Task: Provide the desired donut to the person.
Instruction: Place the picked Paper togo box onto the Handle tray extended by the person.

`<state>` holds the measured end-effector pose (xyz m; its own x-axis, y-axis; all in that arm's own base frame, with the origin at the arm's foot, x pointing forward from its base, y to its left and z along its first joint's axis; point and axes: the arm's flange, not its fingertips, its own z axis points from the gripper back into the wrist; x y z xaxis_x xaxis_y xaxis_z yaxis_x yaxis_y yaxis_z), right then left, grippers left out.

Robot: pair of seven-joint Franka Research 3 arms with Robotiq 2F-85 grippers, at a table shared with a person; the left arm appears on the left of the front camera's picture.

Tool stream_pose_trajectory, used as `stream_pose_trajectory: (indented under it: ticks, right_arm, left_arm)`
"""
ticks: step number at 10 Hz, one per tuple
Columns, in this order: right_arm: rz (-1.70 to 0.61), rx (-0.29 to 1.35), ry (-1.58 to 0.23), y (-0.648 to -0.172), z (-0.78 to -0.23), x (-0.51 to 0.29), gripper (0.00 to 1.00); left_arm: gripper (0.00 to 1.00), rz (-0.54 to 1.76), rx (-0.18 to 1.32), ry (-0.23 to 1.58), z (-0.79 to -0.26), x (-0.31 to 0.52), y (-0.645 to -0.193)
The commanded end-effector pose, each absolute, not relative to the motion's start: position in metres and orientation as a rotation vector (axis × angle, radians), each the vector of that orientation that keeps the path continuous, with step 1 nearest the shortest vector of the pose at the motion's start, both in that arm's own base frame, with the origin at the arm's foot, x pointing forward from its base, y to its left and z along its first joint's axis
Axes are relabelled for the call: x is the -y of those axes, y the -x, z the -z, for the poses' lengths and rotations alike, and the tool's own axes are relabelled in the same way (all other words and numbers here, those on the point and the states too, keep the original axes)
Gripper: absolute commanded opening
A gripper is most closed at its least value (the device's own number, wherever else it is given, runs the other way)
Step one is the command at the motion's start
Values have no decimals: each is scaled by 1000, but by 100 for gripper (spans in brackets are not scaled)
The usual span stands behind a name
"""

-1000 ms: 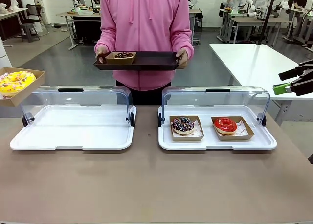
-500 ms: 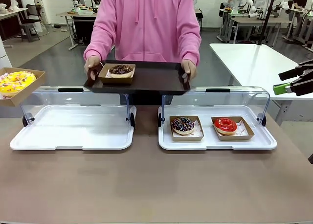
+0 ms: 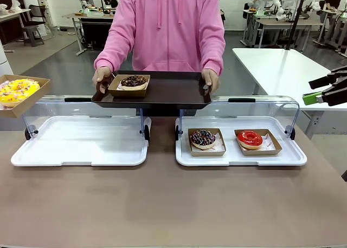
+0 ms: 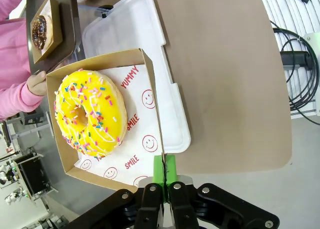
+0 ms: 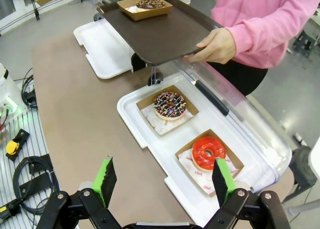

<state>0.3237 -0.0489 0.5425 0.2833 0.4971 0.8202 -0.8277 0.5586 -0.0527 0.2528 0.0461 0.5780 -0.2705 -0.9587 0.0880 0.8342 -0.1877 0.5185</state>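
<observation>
The person [image 3: 169,28] in a pink hooded sweatshirt stood at the far side of the brown table [image 3: 162,204], holding a dark tray [image 3: 162,91] level in both hands above the two display cases. On the tray's left part sat a cardboard box holding a chocolate donut [image 3: 133,81]. The left gripper [image 4: 162,176] had its green-padded jaws pinched tight on the edge of an open cardboard box [image 4: 150,84], which was lined with printed paper and carried a yellow-iced donut with sprinkles [image 4: 90,114]; in the front view that yellow donut hung in its box at the picture's left edge, above and beside the left display case [image 3: 81,142], whose white base lay bare under its raised clear lid. The right display case [image 3: 241,150], lid also raised, held two boxed donuts side by side: a chocolate sprinkled donut [image 3: 203,138] on the left and a red-glazed donut [image 3: 250,138] on the right. The right gripper [image 5: 165,181] hung over the near corner of that case with its jaws spread wide and nothing between them; in the front view it sat at the right edge, well apart from the tray.
</observation>
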Motion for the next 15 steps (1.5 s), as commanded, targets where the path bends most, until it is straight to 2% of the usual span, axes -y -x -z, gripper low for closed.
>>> stream_pose_trajectory:
  ticks: [1, 8, 11, 13, 15]
  right_arm:
    - [-928, 916, -437, -326, -541, 49, 100]
    - [-928, 916, -437, -326, -541, 49, 100]
    - [-928, 916, -437, -326, -541, 49, 100]
    - [-928, 916, -437, -326, -541, 49, 100]
    - [-928, 916, -437, -326, -541, 49, 100]
  left_arm:
    - [0, 1748, 545, -304, -579, -44, -251]
    - [1, 1769, 561, -301, -578, -46, -253]
    - [1, 1653, 575, -212, -673, 28, -322]
    - [1, 1796, 350, -259, -721, 94, -376]
    - [1, 1705, 257, -157, -737, 156, -443]
